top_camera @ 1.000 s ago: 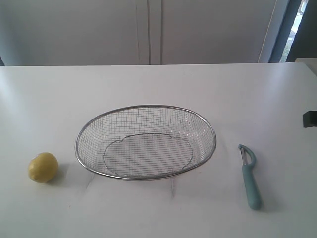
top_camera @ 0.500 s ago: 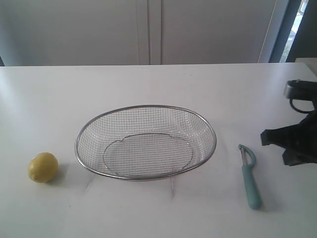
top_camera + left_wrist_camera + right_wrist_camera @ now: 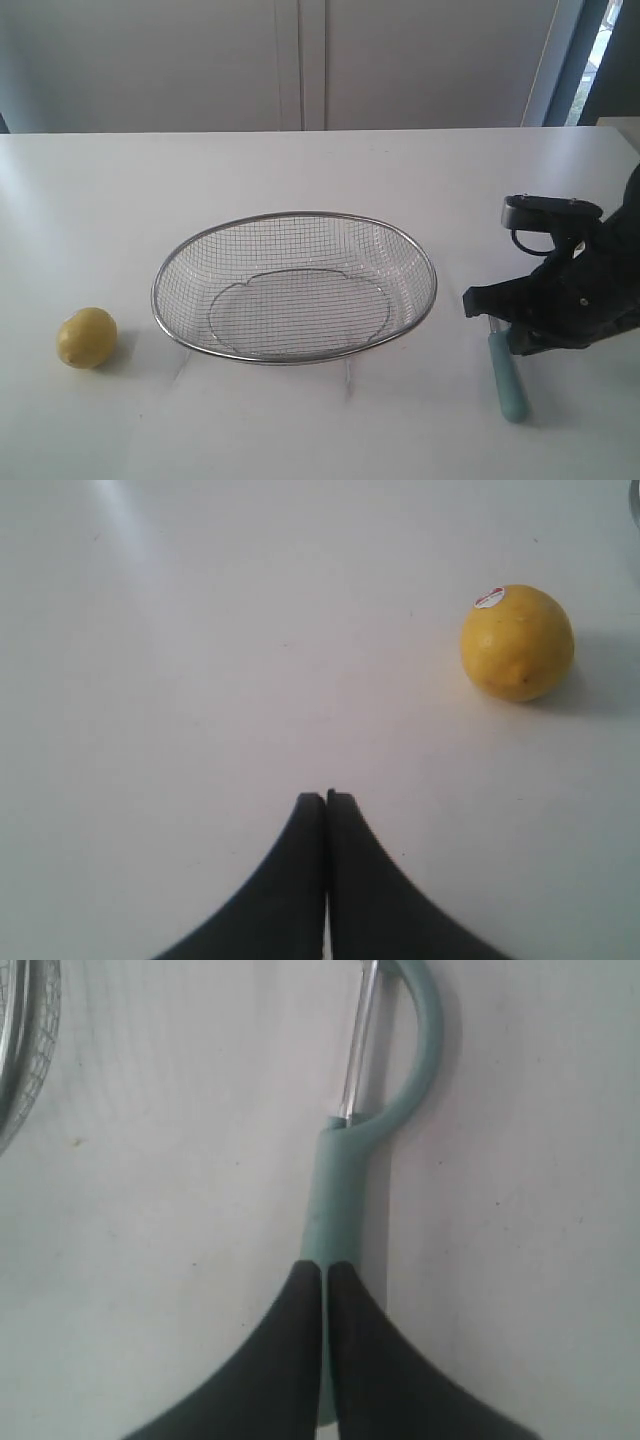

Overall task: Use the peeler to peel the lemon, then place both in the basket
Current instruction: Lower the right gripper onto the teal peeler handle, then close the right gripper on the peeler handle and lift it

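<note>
- Teal-green peeler [image 3: 336, 1185] lies flat on the white table [image 3: 300, 165], to the right of the basket [image 3: 295, 214] and clear of it; its curved head and thin metal blade [image 3: 357, 1045] point away from my wrist.
- My right gripper [image 3: 325, 1270] hovers directly over the peeler's handle with both fingers pressed together, tip against tip. They hold nothing, and the handle runs on underneath them.
- From the outside camera my right arm's black bulk covers most of the peeler's head, so only a bit of the blade and nearly the whole handle show below it.
- A sliver of the basket's wire mesh and rim sits near the peeler in the right wrist view, with bare table between them.
- My left gripper [image 3: 325, 798] is also clenched on nothing, over bare table.
- The lemon [image 3: 517, 642] sits on the table ahead of my left fingers, well apart from them, with a small red-and-white sticker [image 3: 489, 597] on its skin.
- In the outside view the lemon rests left of the basket, outside it, with a gap of table between them.
- The basket holds nothing.
- Pale cabinet panels [image 3: 300, 60] stand behind the table's far edge.
</note>
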You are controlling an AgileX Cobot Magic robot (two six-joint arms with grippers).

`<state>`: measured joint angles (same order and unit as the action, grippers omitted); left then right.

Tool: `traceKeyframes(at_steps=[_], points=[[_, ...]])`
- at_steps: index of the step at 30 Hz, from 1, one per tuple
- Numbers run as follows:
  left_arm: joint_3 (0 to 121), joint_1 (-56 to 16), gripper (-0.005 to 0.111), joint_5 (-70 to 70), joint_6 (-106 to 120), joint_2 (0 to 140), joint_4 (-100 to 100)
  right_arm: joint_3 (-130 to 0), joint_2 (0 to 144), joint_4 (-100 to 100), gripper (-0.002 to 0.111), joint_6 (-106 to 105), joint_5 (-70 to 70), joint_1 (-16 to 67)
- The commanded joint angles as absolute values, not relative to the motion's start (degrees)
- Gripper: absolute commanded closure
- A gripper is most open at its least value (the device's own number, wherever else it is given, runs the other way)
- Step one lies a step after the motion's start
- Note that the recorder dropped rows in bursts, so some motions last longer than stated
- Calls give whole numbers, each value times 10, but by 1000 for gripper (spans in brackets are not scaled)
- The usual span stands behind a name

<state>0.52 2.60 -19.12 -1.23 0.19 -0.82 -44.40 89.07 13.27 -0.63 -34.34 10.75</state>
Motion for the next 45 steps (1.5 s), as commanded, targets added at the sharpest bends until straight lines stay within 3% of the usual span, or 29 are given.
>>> traceKeyframes(at_steps=[1, 7, 10, 45], points=[[0, 27, 107, -193, -13, 0, -7, -447, 898, 148, 91, -8, -329, 109], [0, 27, 107, -193, -13, 0, -7, -447, 909, 157, 66, 0, -323, 109], [0, 27, 107, -193, -13, 0, -7, -447, 920, 157, 60, 0, -321, 109], [0, 27, 107, -193, -13, 0, -5, -449, 980, 115, 59, 0, -319, 109]])
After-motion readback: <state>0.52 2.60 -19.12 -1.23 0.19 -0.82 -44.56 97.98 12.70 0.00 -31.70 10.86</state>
